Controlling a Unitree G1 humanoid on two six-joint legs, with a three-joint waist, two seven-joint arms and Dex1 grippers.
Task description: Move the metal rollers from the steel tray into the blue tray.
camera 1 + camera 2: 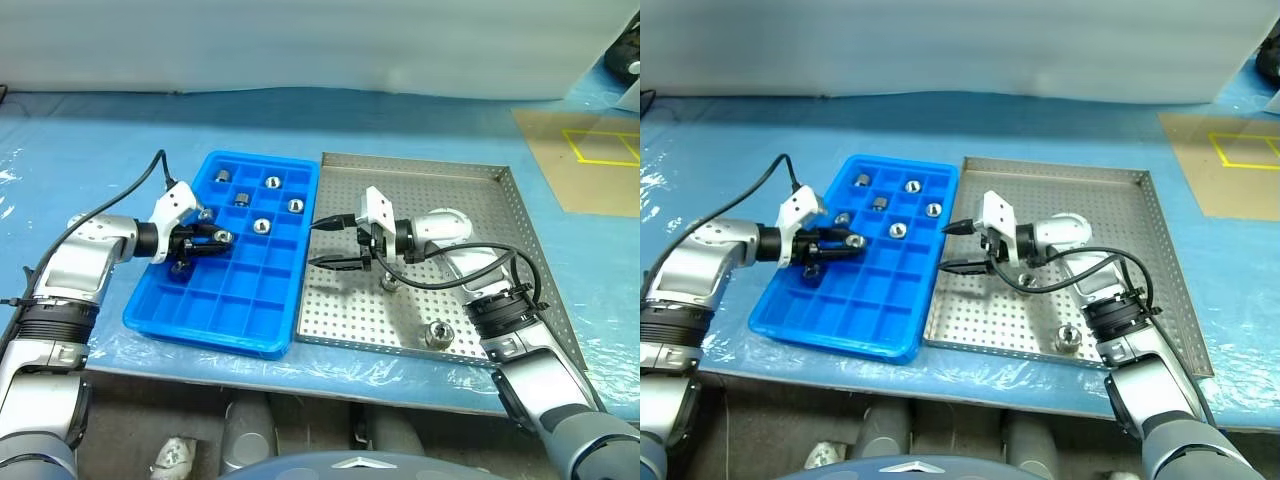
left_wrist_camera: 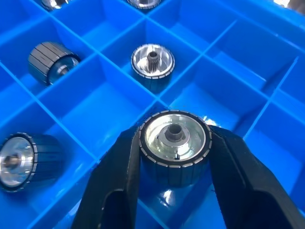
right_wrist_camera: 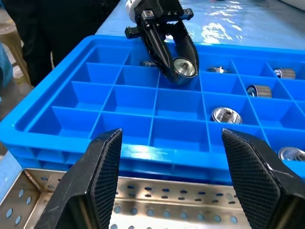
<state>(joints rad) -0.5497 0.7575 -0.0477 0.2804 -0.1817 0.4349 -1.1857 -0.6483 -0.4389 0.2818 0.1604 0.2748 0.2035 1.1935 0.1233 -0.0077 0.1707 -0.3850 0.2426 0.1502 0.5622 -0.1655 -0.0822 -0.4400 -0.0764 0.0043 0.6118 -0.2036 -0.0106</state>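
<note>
My left gripper [image 1: 205,240] holds a roller [image 2: 174,145] between its jaws low over a blue tray [image 1: 200,310] cell, right gripper [image 1: 335,243] open and empty; early release may drop it across a divider.

Lighting bright and even, looks like overhead source, shadows short and soft. Glare patches on plastic sheet [image 1: 60,160] along table's left edge, shiny spots on blue tray [image 3: 157,157] front wall too. Roller [image 2: 175,138] face in left wrist view nearly blown out with reflections. Both head views sharp, slight bending toward edges. Right fingers [image 3: 102,167] in right wrist view big and slightly soft, tray behind crisp
</note>
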